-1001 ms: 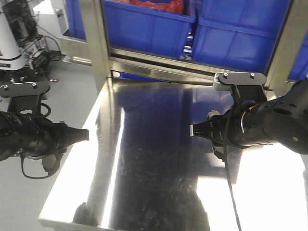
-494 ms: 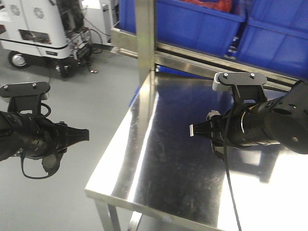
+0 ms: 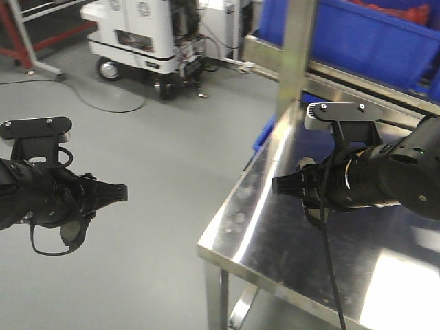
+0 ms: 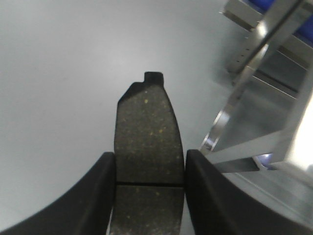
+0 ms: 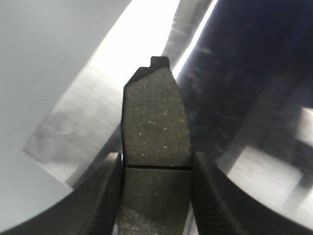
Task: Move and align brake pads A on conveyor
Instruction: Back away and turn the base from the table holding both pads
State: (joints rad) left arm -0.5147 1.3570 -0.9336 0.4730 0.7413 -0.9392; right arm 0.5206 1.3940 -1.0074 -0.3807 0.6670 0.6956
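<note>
I hold two brake pads A, one per gripper. In the left wrist view a dark grey pad (image 4: pixel 146 132) with a cross groove stands between the fingers of my left gripper (image 4: pixel 149 161), which is shut on it, over bare grey floor. My right gripper (image 5: pixel 156 164) is shut on a second pad (image 5: pixel 155 122) above the shiny steel table's corner. From the front, the left gripper (image 3: pixel 118 192) hangs over the floor and the right gripper (image 3: pixel 278 184) over the table's left edge. The conveyor is out of view.
The mirror-like steel table (image 3: pixel 309 240) fills the lower right, with an upright steel post (image 3: pixel 295 55) and blue bins (image 3: pixel 371 34) behind it. A white wheeled machine (image 3: pixel 148 38) with cables stands at the back, and a red frame (image 3: pixel 17 31) at far left.
The whole view has swung left: the steel table slid to the right of the picture, and grey floor now lies under the left gripper. Both grippers keep their pads.
</note>
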